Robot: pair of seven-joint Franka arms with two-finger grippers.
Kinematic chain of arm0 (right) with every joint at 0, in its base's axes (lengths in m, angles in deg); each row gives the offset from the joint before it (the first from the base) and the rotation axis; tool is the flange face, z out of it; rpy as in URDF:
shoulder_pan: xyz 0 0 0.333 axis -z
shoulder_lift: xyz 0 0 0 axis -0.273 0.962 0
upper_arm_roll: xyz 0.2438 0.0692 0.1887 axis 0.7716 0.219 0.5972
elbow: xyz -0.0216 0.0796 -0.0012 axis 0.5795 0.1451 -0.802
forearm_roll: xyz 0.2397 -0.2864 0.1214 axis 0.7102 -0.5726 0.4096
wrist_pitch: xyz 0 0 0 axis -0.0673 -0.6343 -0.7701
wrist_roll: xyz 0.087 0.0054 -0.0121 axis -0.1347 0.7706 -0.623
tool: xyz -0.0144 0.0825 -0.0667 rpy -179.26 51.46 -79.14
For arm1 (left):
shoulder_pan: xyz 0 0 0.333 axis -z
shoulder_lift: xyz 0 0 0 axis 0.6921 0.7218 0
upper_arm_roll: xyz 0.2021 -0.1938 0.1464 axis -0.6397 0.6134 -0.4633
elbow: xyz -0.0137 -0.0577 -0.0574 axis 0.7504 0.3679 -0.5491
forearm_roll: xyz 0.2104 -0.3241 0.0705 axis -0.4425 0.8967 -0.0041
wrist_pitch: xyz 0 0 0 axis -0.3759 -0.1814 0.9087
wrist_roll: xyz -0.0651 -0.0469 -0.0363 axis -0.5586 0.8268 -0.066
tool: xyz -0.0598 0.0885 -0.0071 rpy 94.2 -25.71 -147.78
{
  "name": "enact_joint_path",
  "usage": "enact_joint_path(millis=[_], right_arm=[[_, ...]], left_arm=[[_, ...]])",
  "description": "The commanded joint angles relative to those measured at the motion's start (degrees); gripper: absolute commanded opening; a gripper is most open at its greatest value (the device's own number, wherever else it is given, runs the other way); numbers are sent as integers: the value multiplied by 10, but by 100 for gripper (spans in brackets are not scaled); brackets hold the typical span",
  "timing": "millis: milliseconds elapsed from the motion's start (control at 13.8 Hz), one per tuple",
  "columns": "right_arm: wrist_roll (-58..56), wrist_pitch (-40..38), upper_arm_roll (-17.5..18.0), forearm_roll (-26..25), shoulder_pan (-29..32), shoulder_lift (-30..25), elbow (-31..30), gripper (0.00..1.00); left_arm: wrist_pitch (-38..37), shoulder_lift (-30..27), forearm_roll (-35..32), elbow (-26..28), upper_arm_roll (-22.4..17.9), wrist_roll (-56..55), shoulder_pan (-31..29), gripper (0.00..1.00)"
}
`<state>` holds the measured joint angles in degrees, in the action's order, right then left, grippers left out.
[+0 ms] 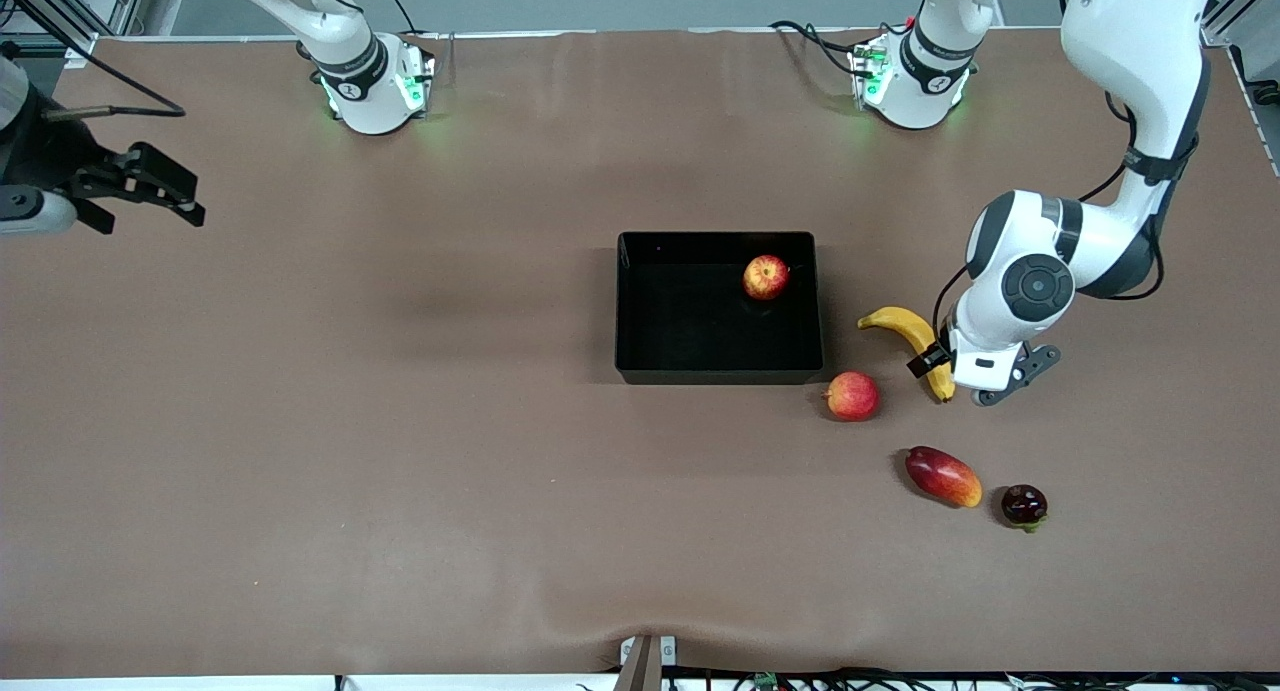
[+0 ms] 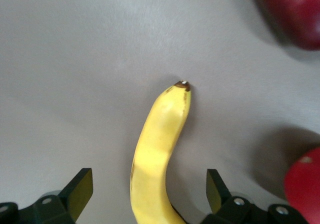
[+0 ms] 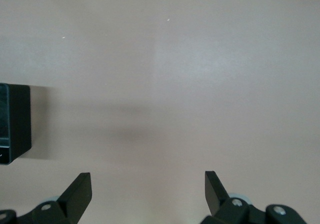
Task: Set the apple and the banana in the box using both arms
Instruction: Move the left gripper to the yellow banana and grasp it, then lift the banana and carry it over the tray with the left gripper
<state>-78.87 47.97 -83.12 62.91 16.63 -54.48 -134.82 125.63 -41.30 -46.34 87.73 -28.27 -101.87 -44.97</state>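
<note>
We find the apple (image 1: 766,277) in the box (image 1: 718,374), at its corner toward the left arm's end. The banana (image 1: 908,331) lies beside the box on the table (image 1: 400,451). A second apple (image 1: 852,395) sits near the box, nearer the front camera than the banana.
</note>
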Motion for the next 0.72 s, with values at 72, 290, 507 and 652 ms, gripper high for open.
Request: enact_joint_path(millis=[72, 290, 507, 652], right_arm=[[-3, -24, 3, -4, -30, 21, 38, 100], [-3, -24, 3, -3, -18, 21, 33, 100], [-6, 3, 3, 2, 5, 19, 0, 100], [-15, 33, 3, 3, 11, 13, -40, 100]], left_arm=[[66, 30, -4, 20, 8, -10, -14, 90], [80, 48, -4, 23, 8, -10, -15, 62], [77, 43, -5, 23, 8, -1, -14, 0], [69, 12, -5, 23, 11, 0, -11, 0]])
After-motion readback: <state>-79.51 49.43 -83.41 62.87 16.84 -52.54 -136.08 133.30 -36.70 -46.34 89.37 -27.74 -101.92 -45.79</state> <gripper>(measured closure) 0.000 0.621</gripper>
